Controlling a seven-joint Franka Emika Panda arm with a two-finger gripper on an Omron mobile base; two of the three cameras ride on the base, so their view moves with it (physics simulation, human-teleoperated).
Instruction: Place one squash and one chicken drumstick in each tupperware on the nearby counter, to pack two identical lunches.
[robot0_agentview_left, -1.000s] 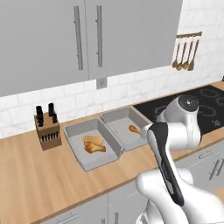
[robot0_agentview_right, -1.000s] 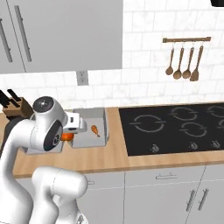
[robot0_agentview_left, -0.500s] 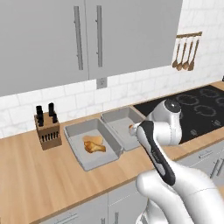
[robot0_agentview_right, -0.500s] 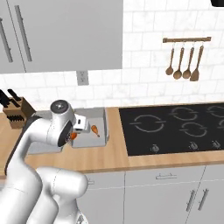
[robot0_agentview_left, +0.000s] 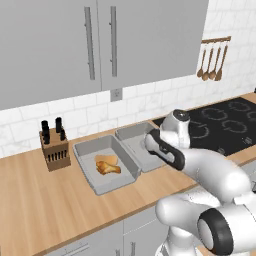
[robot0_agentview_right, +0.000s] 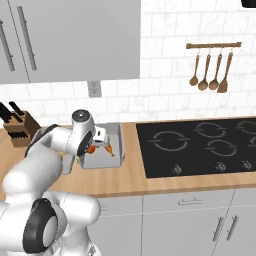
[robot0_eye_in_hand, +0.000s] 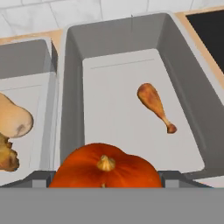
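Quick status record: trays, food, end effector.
left tray: tan squash and a drumstick inside
right tray: one drumstick lying on its floor
orange squash: at the end effector, over the right tray's near edge
end effector jaws: wide, either side of the orange squash; grip or release cannot be told
left to do: orange squash not yet lying in the right tray

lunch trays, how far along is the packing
Done: the left grey plastic tray holds the tan butternut squash and a golden-brown drumstick. In hand: the round orange-red squash sits between the tool's fingers over the right grey tray, which already holds a drumstick. Left: releasing it.
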